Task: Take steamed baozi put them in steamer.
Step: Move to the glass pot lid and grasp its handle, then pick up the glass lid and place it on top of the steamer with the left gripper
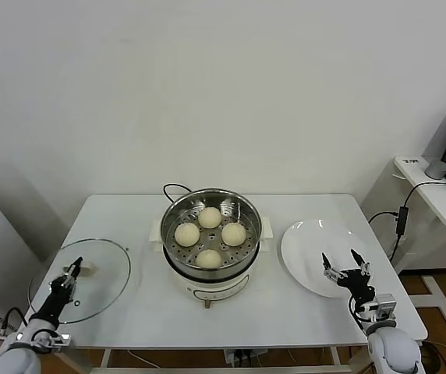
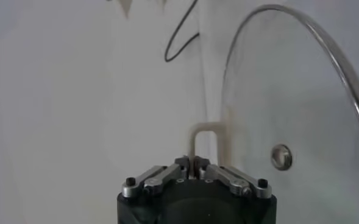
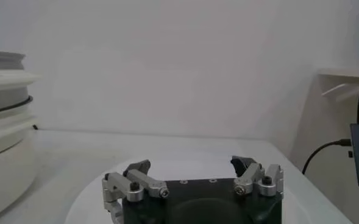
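Currently all four steamed baozi (image 1: 210, 236) sit inside the steamer (image 1: 211, 248), spread over its perforated floor, none stacked; the steamer stands mid-desk (image 1: 285, 308) with its black cord trailing behind. The white plate (image 1: 305, 248) to the right is bare.

Left end effector (image 1: 76, 269): clenched on the cream handle (image 2: 205, 141) of the glass lid (image 1: 106, 282), which is held up over the left part of the desk, well apart from the steamer. The left wrist view shows the fingertips pinched together around the thin handle loop.

Right end effector (image 1: 345, 267): released, jaws wide, hovering over the near edge of the plate and holding nothing.

Judgement: loading looks complete; the likely remaining step is covering the pot.

Risks from here:
- Grip sits on a narrow handle, off to one side of the lid's mass. While carried, the lid may pivot or swing in the jaws and slip out; glass on desk could crack.
- Lid is held close to the desk's left edge. A dragging start instead of a clean lift could push it off.
- A tilted lid arriving at the steamer may catch the rim, knock the pot on its base, or press on a bun.
- The steel rim is snug; a slightly off-centre placement would leave the lid perched askew.
- Right arm is idle but near the plate; a careless retreat could nudge it.
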### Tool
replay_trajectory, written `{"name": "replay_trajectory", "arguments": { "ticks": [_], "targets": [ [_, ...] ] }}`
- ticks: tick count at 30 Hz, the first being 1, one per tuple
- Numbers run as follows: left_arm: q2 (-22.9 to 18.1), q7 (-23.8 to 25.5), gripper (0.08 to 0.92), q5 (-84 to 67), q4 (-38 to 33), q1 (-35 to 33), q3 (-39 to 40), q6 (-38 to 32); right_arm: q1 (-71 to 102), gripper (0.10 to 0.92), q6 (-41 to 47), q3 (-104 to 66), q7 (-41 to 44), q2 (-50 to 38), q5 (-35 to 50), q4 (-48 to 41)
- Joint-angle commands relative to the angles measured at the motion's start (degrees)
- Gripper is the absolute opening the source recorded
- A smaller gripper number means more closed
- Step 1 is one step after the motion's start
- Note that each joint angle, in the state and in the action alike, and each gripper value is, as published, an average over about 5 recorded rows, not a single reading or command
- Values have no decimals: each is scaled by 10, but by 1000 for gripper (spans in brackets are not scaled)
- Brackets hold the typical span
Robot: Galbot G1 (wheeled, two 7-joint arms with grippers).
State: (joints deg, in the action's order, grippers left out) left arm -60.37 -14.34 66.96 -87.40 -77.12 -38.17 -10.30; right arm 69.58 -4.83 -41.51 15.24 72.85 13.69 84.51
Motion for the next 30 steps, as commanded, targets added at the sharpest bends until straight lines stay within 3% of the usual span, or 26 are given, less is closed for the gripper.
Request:
{"name": "replay_trajectory", "arguments": {
  "ticks": [1, 16, 23, 30],
  "targets": [
    [49, 85, 107, -118, -126, 3, 2, 73, -2, 823, 3, 1, 1, -2, 2, 5],
    [101, 223, 107, -159, -268, 77, 66, 238, -20, 823, 12, 14, -1, -7, 2, -1],
    [116, 279, 107, -120, -313, 119, 171, 340, -20, 823, 12, 12, -1, -7, 3, 0],
    [88, 309, 107, -27, -336, 178, 297, 447, -20, 823, 13, 11, -2, -11, 3, 1]
  ]
}}
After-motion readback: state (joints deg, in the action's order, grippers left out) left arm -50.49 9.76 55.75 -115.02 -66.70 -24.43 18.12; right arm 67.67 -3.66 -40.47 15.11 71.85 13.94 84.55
